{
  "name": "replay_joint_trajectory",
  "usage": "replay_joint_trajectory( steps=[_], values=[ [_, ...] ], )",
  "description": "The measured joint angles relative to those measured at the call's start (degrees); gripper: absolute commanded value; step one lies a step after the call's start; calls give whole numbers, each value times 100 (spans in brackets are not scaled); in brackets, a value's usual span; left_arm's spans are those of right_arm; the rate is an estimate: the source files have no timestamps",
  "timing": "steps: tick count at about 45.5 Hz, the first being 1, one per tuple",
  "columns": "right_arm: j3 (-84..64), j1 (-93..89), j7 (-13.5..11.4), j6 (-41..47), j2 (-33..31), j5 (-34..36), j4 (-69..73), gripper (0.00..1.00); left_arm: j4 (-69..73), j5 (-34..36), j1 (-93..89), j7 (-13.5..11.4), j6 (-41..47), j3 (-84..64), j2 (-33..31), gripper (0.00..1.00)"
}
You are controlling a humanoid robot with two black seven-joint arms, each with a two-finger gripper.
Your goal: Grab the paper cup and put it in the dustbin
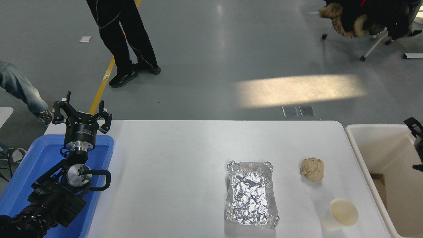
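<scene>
Your right tool (417, 138) is showing only as a sliver of black at the right edge of the view, hanging over the dustbin (360, 155); too little of it is in sight for you to tell whether it is wide or narrow, and nothing is visibly sitting in it. The dustbin is standing directly below and beside that tool, off the right end of the table (172, 165). The paper cup (342, 213) is sitting upright on the table, nearer to you and to the left of the right tool, well apart from it and close to the dustbin's rim. Just beyond the cup the crumpled brown paper ball is lying, and further left the foil tray (251, 193) is resting with its crinkled inside facing up. Your left tool (81, 115) is parking at the far left, spread wide and holding nothing, above the far end of the blue tub (36, 158). Past the table, 1 person (124, 36) in black trousers is standing on the grey floor.
</scene>
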Motion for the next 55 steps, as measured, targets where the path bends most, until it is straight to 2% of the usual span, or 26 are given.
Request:
replay_joint_trajectory(
  steps=[5,12,22,33,43,55],
  values=[
    [-640,1076,6,-34,-231,-282,1382,99,-2,2,-3,0,-3,3,0,99],
    [-1749,2430,10,-34,-32,-490,2857,100,-2,5,-3,0,-4,4,2,99],
    [-2715,4268,14,121,687,-617,4922,100,-1,6,5,-1,-3,5,5,99],
    [-2947,6000,17,409,1589,-653,6879,100,0,-8,7,-2,-3,-1,7,99],
    [-2689,7256,4,1268,1939,-620,7795,100,1,-9,12,-5,-3,-3,1,99],
    [-2364,8284,-4,2517,2048,-474,8175,100,2,-11,14,-9,-3,-3,0,99]
  ],
)
